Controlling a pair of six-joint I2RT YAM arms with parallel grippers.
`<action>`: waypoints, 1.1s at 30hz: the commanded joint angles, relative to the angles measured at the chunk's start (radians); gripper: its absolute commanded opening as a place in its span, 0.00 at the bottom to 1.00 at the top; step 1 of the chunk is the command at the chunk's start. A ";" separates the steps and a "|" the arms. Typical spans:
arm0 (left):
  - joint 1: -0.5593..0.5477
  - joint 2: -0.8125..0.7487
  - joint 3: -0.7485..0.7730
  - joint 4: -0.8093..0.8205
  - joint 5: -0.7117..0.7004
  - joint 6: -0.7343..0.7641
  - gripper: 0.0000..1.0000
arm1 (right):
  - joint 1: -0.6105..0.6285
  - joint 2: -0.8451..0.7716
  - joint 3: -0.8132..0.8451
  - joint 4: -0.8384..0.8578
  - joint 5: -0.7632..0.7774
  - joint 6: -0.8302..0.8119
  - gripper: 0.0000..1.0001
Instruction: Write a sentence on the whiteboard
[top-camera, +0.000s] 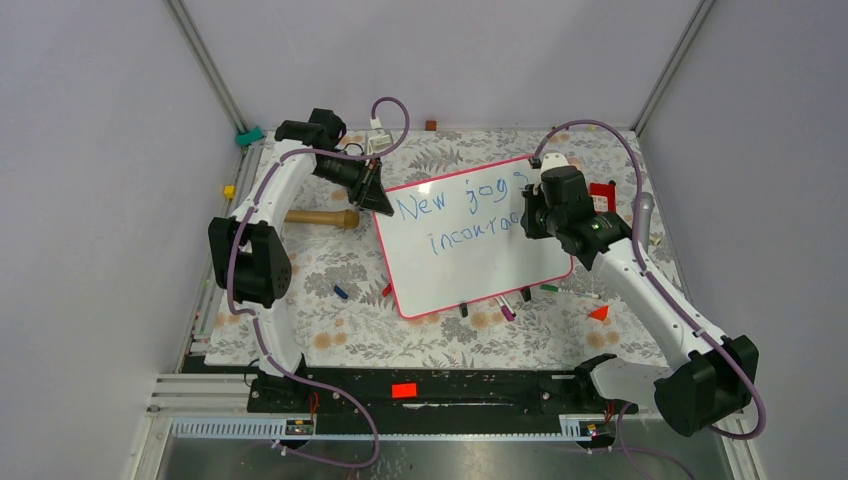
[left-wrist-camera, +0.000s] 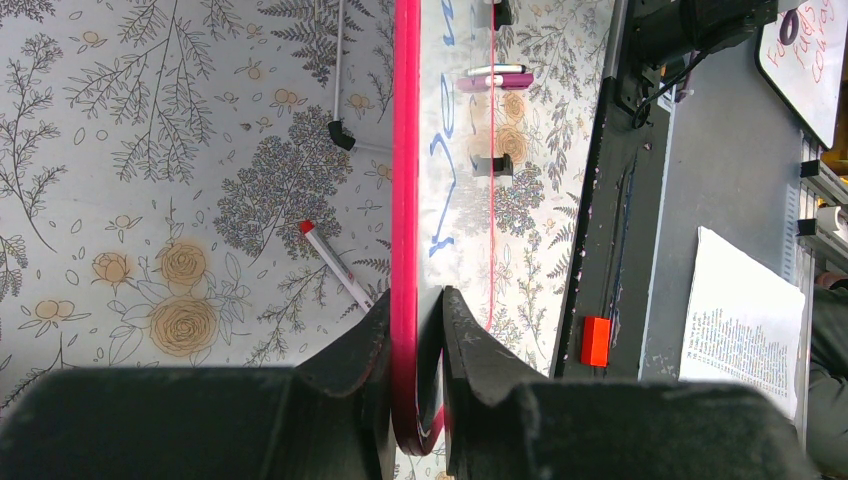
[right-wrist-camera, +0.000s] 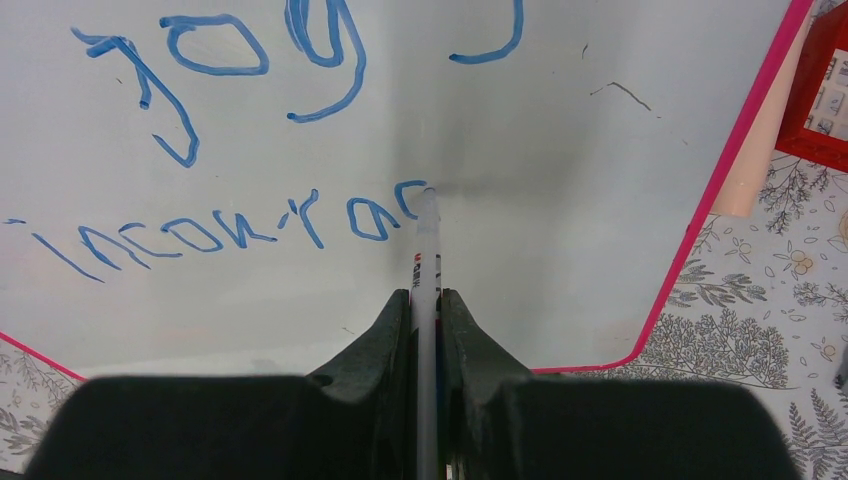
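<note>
The whiteboard (top-camera: 480, 275), white with a pink-red frame, lies tilted on the flowered table cover. On it the sentence (top-camera: 455, 197) stands in blue marker in two lines, about "New jogs" over "incourag". My left gripper (top-camera: 378, 200) is shut on the board's far left corner; in the left wrist view its jaws (left-wrist-camera: 415, 310) pinch the pink frame (left-wrist-camera: 405, 150) edge-on. My right gripper (top-camera: 522, 222) hangs over the board's right half. It (right-wrist-camera: 426, 295) is shut on a white marker (right-wrist-camera: 426, 240), whose tip touches the whiteboard (right-wrist-camera: 560, 230) at the end of the sentence's (right-wrist-camera: 220, 235) second line.
A wooden pestle (top-camera: 320, 217) lies left of the board. Several loose markers (top-camera: 510, 305) and black clips sit along its near edge. A red box (top-camera: 602, 195) lies at its right, an orange piece (top-camera: 599, 312) near the right arm, a red-capped pen (left-wrist-camera: 335, 262) beside the frame.
</note>
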 joint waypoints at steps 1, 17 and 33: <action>-0.017 0.002 0.020 0.093 -0.149 0.136 0.00 | -0.008 -0.003 0.024 0.042 0.014 -0.013 0.00; -0.016 0.007 0.021 0.093 -0.147 0.136 0.00 | -0.007 -0.065 -0.114 0.010 -0.053 0.007 0.00; -0.016 0.003 0.017 0.092 -0.162 0.136 0.00 | -0.008 -0.095 -0.075 0.052 -0.126 0.031 0.00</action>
